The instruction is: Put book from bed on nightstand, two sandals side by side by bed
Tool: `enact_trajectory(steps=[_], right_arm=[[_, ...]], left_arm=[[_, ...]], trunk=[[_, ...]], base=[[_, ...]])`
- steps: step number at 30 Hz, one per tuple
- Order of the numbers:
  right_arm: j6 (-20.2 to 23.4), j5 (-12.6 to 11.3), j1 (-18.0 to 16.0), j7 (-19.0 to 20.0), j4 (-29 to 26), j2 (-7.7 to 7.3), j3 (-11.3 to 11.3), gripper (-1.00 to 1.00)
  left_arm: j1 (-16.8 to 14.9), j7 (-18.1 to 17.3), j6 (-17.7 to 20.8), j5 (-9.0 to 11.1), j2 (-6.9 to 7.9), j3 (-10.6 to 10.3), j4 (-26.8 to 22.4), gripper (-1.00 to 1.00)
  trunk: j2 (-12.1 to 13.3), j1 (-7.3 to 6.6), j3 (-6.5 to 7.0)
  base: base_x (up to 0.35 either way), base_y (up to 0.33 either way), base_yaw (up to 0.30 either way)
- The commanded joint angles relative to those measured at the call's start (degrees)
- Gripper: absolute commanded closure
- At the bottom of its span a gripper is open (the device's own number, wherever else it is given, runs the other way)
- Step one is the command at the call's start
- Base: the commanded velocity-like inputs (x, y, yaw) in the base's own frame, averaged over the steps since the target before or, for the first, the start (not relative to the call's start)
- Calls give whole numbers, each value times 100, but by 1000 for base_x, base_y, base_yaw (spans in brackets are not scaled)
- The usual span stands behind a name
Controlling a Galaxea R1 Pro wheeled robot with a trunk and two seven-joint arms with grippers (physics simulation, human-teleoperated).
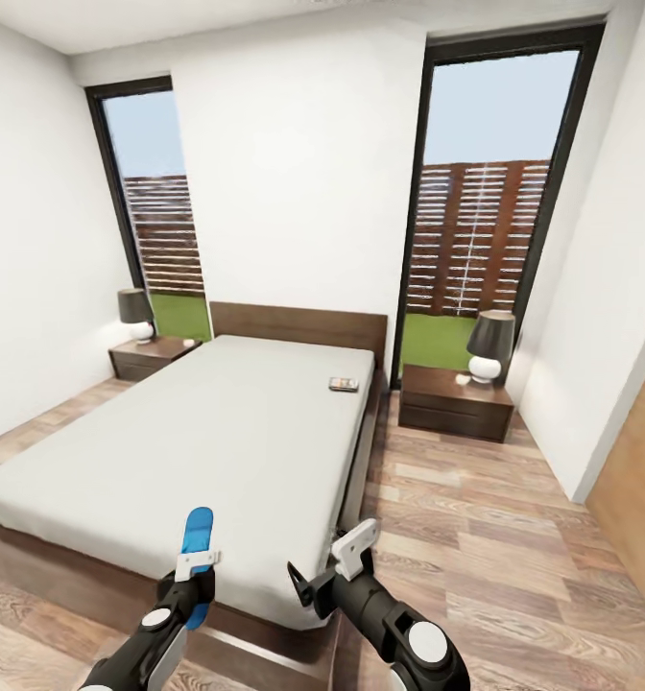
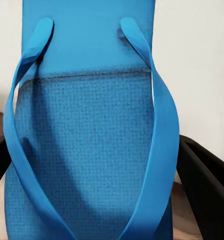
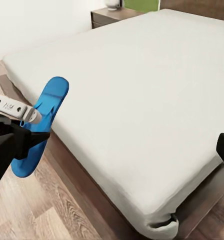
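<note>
At bed (image 1: 169, 441) foot edge, L hand (image 1: 196, 564) clamped on blue sandal (image 1: 199, 534), held upright for carrying; R hand (image 1: 334, 566) apart, empty; book (image 1: 343, 384) near headboard-side edge.

Head camera high at the bed's (image 1: 198, 432) foot facing the headboard wall, left wrist camera pressed close to a sandal (image 2: 87, 150), right wrist camera looking across the same sandal (image 3: 42, 125) and mattress (image 3: 142, 100)

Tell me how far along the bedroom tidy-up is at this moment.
Nothing looks finished. The book lies on the bed near the headboard, not on either nightstand. In hand: the left hand is shut on one blue sandal, held up at the bed's foot. Left: setting it down, pairing the second sandal, moving the book. The right hand is open.
</note>
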Motion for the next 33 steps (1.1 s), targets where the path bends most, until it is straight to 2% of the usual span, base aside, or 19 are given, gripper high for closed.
enact_trajectory(steps=[1, 33], right_arm=[[32, 7, -6, 20, -6, 3, -3, -100], [32, 7, -6, 20, 8, 7, 3, -100]], left_arm=[[-3, 8, -16, 40, 2, -8, 1, 100], [-3, 9, -19, 45, 2, -9, 2, 100]], trunk=[[-9, 2, -6], [-9, 2, 115]], base=[[0, 0, -276], [0, 0, -276]])
